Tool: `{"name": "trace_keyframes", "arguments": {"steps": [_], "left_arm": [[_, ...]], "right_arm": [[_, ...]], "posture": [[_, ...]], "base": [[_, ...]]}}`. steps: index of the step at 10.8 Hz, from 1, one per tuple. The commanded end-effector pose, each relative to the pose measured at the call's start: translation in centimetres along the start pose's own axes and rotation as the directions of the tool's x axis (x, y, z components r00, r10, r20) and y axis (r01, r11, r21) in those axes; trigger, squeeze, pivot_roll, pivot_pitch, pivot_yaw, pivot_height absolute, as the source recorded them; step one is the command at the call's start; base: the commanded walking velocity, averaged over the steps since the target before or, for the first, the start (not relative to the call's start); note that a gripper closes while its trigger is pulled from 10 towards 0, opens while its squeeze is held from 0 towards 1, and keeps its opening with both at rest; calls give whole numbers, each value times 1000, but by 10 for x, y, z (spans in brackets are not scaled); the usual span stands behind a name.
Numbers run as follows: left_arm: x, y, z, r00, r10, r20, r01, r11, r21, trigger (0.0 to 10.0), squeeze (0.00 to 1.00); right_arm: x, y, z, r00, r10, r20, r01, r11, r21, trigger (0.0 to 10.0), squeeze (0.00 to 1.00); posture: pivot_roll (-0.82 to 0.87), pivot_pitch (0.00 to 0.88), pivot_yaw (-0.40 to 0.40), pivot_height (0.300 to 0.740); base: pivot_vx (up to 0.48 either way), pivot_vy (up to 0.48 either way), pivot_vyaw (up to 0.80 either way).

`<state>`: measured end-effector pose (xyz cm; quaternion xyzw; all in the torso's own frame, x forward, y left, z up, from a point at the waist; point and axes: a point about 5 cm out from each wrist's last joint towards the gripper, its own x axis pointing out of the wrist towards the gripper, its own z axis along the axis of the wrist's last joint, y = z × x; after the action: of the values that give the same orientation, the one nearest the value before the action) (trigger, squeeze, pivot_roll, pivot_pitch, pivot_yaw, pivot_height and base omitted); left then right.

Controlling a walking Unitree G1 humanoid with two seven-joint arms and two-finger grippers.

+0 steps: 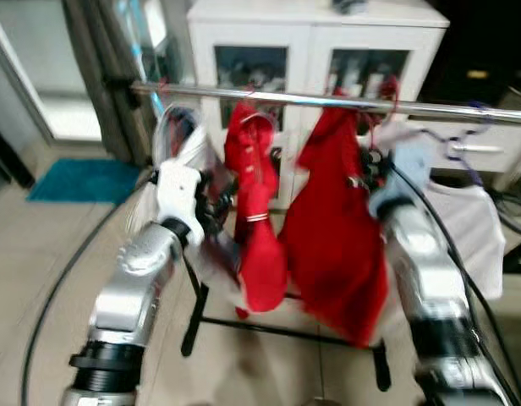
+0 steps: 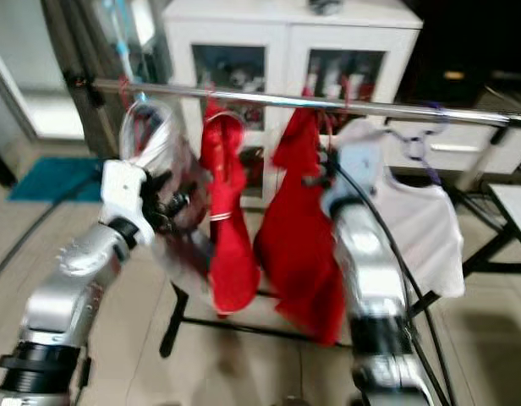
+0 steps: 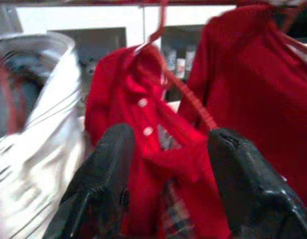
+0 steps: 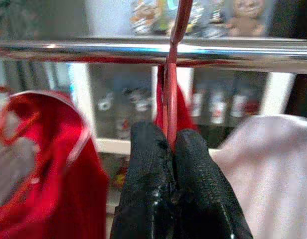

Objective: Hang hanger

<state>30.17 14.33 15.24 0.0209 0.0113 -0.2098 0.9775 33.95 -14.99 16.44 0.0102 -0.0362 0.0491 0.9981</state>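
Note:
A chrome rail (image 1: pixel 328 100) runs across in front of me with clothes hanging from it. My right gripper (image 4: pixel 173 144) is shut on the thin neck of a red hanger (image 4: pixel 169 89) just below the rail; the hook rises past the bar. A red garment (image 1: pixel 337 245) hangs from that hanger. My left gripper (image 3: pixel 168 137) is open, its black fingers (image 3: pixel 108 164) on either side of a red polo shirt (image 1: pixel 256 211) that hangs on its own red hanger to the left.
A white striped shirt (image 1: pixel 180 135) hangs at the rail's left end, a white top (image 1: pixel 472 228) on a purple hanger (image 1: pixel 463 148) at the right. Behind stands a white cabinet (image 1: pixel 311 34). A teal mat (image 1: pixel 83 179) lies on the floor, and black cable (image 1: pixel 57 288) runs from my arm.

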Motion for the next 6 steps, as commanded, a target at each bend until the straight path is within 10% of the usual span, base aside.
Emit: {"name": "trace_keyframes", "arguments": {"steps": [1,6], "left_arm": [[-2,2,4,1000,-9,0,9,1000,15,10000,0],[-3,-11,19,957,-282,-68,289,948,136,10000,0]], "right_arm": [[8,-6,3,1000,-17,-19,16,999,-38,10000,0],[55,-48,6,960,-177,-217,159,982,-99,10000,0]], "posture": [[-60,0,20,740],[-40,0,42,740]], "base": [[0,0,0],[0,0,0]]}}
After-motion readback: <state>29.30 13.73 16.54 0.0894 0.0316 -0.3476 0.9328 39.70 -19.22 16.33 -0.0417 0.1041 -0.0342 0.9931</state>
